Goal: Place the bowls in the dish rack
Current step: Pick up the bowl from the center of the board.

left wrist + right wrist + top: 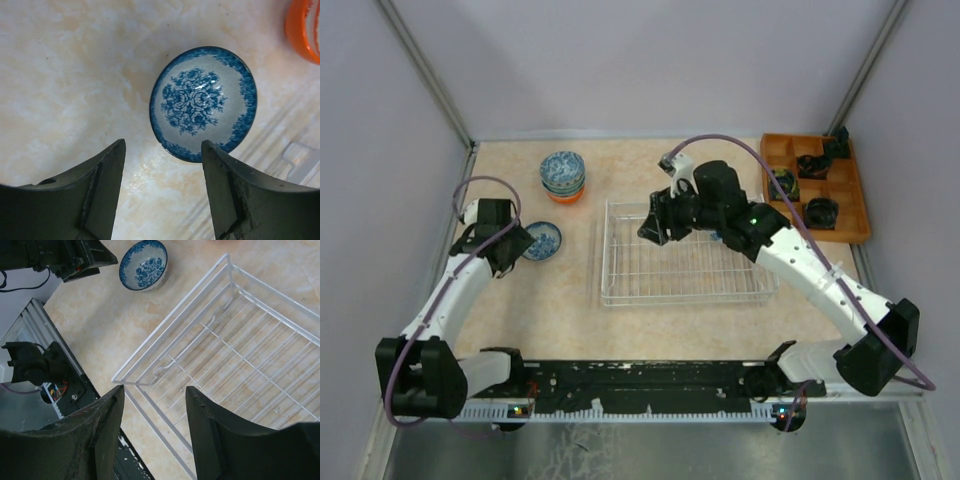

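A single blue-flowered bowl (542, 241) (203, 103) (143, 265) lies upright on the table, left of the dish rack (685, 255) (225, 355). My left gripper (515, 245) (162, 150) is open just beside this bowl, and the bowl's edge shows between its fingers. A stack of bowls (563, 175), with an orange one (302, 27) at the bottom, stands further back. My right gripper (655, 225) (155, 392) hangs open and holding nothing over the rack's back left part. I see part of a blue dish inside the rack, behind my right arm.
An orange wooden compartment tray (815, 185) with black items stands at the back right. The rack's white wire corner (300, 155) lies close to the right of the single bowl. The dark base rail (640, 385) runs along the near edge.
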Controlling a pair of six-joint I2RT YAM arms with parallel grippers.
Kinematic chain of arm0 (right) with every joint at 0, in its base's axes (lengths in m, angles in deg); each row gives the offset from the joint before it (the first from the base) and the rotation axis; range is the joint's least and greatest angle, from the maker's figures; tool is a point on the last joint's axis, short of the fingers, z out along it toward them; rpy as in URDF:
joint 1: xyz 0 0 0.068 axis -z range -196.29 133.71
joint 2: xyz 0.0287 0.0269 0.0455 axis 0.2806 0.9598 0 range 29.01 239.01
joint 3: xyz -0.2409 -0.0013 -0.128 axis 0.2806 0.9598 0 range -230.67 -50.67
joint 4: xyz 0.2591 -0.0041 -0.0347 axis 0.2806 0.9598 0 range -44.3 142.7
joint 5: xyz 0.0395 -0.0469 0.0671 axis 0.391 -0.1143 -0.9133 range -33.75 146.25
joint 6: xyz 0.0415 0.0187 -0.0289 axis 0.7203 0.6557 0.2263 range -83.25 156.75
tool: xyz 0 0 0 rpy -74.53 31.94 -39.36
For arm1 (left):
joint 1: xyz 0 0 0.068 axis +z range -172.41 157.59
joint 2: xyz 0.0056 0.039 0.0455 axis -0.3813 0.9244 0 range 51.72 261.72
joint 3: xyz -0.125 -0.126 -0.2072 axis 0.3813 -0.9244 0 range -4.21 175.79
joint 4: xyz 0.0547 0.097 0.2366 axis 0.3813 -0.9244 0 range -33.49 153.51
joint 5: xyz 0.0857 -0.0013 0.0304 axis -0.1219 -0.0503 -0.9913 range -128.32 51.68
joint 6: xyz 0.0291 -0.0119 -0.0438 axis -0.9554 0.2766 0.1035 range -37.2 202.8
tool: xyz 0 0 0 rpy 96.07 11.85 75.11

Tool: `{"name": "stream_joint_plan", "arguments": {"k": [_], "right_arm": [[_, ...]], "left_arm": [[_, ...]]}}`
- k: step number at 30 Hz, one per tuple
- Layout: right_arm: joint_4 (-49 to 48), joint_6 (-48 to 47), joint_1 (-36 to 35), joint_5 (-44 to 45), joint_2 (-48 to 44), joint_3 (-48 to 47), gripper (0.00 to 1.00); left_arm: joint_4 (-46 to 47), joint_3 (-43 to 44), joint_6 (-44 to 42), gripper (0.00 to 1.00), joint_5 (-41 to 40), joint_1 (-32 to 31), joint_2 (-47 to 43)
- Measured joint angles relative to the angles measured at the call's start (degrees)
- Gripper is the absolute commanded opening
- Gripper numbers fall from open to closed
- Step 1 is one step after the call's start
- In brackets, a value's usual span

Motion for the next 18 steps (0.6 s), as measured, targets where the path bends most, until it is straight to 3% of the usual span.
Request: {"name": "stream_joint_plan", "arguments": {"k": [8,18], "right_arm": [[0.5,0.0,-5.3,2.7,2.8,-1.1,0.53],[0.7,-1.4,-12.7,5.0,26.4,-20.3,0.51]], "left_arm": [[0.6,-5.2,-0.2,0.86,1.2,3.7,-2.2],[0.4,-0.8,-4.0,0.91,3.5,6.1,-15.0]]}}
